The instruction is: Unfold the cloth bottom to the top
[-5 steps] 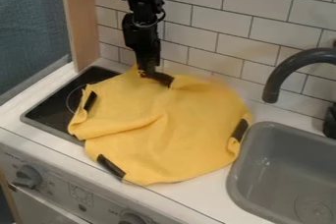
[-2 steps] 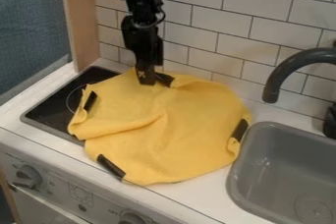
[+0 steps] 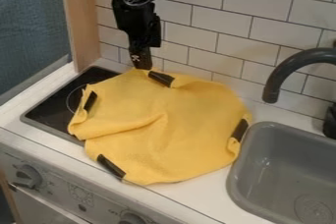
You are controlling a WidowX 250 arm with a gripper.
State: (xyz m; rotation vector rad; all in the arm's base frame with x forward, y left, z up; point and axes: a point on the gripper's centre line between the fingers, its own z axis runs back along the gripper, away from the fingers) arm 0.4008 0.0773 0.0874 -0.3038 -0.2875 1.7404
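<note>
So the yellow cloth (image 3: 187, 115) is mostly spread out in the middle of the frame, a lopsided round shape — a fold runs from its left side toward the center, and black patches sit along its edges. It covers part of the dark stovetop (image 3: 52, 107) and the white tabletop (image 3: 197, 188). The gripper (image 3: 142, 66) is at the cloth's upper left edge — can't tell if it's open or closed, or actually touching.
</note>
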